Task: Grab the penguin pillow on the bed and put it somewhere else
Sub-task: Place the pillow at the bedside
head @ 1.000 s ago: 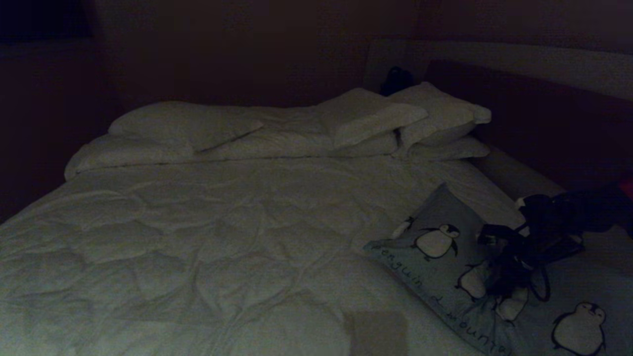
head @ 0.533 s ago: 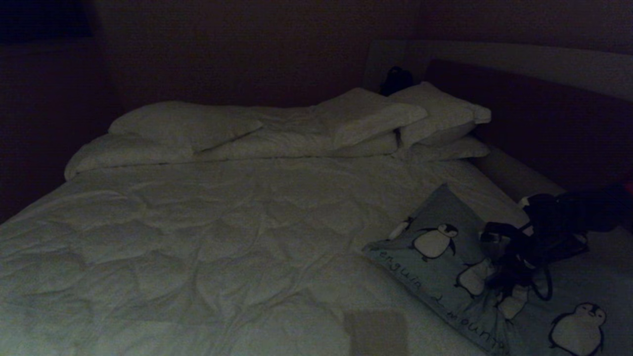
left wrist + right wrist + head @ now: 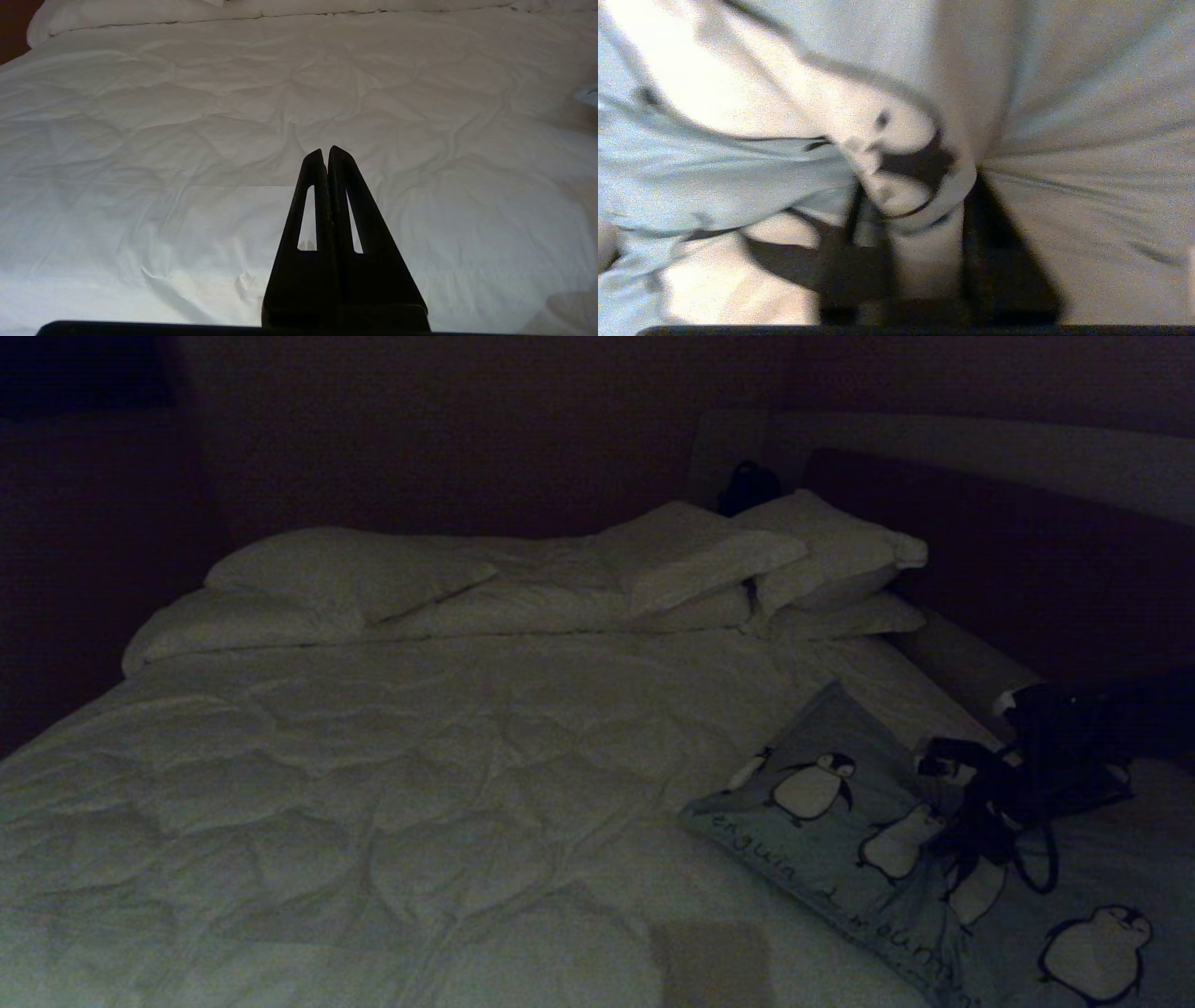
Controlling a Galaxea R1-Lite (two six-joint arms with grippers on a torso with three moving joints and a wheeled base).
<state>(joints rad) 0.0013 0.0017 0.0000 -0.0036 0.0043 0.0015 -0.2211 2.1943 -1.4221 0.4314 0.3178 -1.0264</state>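
While the penguin pillow (image 3: 840, 821) lies at the bed's (image 3: 420, 775) near right corner on the white duvet, right claw (image 3: 971, 840) is down on its middle, fingers pinching a bunched fold of the cover; fabric puckers toward the pinch in the right wrist view. Left claw (image 3: 327, 154) hovers over bare duvet, fingers pressed together, empty.

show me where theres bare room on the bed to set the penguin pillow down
The wide duvet stretch of the bed, between the white pillows at the head and the penguin pillow, lies bare. The near right corner is crowded: the right gripper pinches the pillow's fabric there.
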